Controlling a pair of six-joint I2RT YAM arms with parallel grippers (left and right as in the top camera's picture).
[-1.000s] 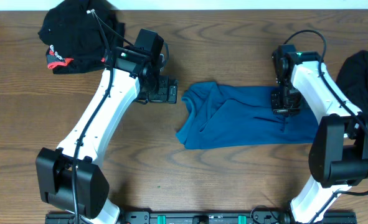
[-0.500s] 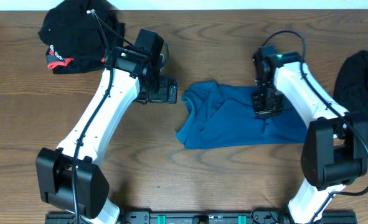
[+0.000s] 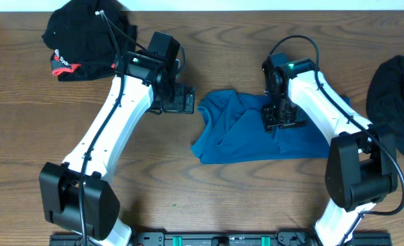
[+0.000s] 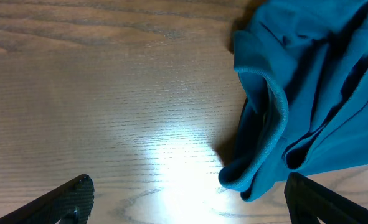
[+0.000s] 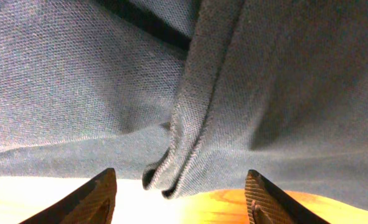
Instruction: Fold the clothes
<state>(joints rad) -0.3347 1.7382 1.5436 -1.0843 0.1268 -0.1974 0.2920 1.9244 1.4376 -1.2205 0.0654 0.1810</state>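
Teal shirt (image 3: 243, 140) lay bunched at table (image 3: 256, 205) centre | step, judged: mid-fold | right gripper (image 3: 281, 121) over its middle, fingers spread astride a crease, pinching nothing | left gripper (image 3: 184, 99) at shirt's 9 o'clock, fingers spread, empty | next likely: regrip an edge, fold flat.
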